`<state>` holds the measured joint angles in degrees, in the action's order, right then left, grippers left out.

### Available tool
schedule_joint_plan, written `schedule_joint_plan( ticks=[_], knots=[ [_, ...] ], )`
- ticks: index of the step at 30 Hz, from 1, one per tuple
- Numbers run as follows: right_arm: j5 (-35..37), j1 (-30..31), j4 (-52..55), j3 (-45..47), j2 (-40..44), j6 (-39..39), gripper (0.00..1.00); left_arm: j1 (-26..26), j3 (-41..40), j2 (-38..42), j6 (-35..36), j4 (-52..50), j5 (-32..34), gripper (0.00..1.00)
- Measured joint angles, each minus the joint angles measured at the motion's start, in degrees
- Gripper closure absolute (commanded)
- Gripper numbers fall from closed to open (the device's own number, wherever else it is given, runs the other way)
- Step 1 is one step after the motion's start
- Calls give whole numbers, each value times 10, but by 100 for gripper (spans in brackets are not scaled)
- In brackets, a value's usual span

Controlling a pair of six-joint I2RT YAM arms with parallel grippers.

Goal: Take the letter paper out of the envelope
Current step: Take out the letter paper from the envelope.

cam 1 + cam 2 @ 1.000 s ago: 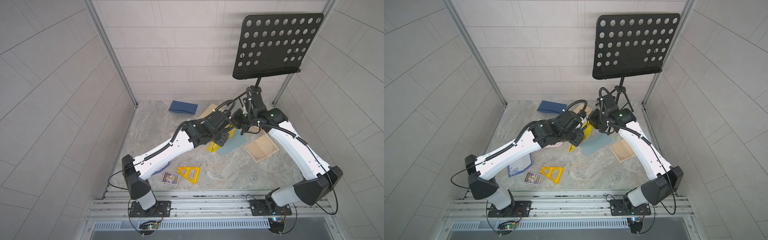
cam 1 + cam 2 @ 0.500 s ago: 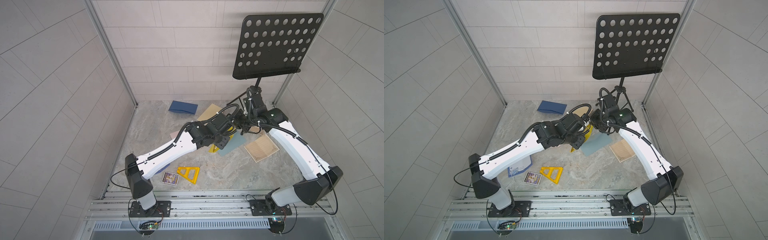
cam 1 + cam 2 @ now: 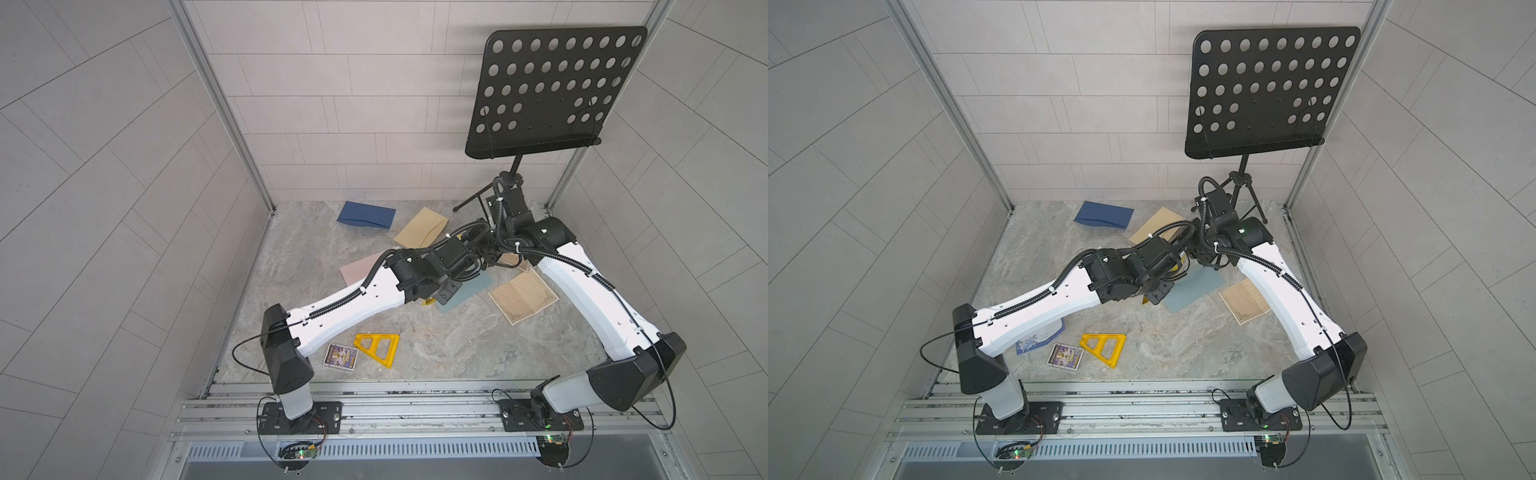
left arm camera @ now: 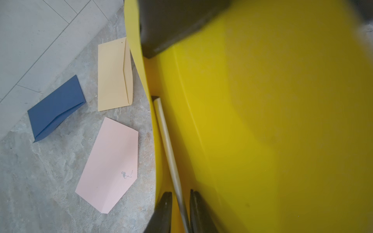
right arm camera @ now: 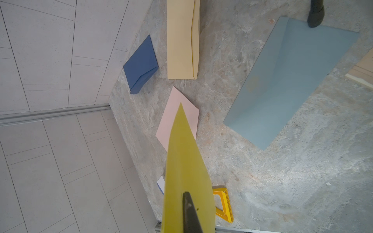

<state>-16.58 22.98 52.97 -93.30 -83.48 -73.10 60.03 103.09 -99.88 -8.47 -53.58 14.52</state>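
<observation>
**Yellow envelope held between 2 arms, letter paper still inside**

Both arms meet above the far middle of the marble table [image 3: 457, 353], just in front of the music stand [image 3: 552, 91]. The right gripper [image 5: 186, 196] is clamped on the yellow envelope [image 5: 185, 161], which is held off the table; only slivers of it show under the wrists in both top views.

In the left wrist view the envelope gapes open. The cream letter paper [image 4: 167, 141] lies inside it, seen edge-on. The left gripper [image 4: 180, 193] reaches into the mouth with 1 of its fingers [image 4: 165, 209] on each side of that edge, set narrowly apart. I cannot tell whether they pinch the paper.

On the table lie 4 other envelopes:
- a dark blue envelope [image 3: 365, 214], far left
- a tan envelope [image 3: 422, 226], to its right
- a pink envelope [image 3: 361, 268], nearer
- a light blue envelope [image 3: 469, 291], under the grippers

A cream ornamented sheet [image 3: 523, 297] lies to the right. A yellow triangular frame [image 3: 378, 347] and a picture card [image 3: 341, 356] sit near the front.
</observation>
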Motion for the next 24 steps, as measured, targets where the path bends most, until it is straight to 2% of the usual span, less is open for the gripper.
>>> schedule_joint_plan(
  ticks=[2,10,24],
  knots=[
    [1,0,0,0,0,0,100,0,2,0,2,-2,3,100],
    [8,-2,-19,31,21,11,100,4,17,11,-5,-5,-26,100],
    [-12,-25,-78,71,25,59,100,2,16,110,-74,55,-111,100]
  ],
)
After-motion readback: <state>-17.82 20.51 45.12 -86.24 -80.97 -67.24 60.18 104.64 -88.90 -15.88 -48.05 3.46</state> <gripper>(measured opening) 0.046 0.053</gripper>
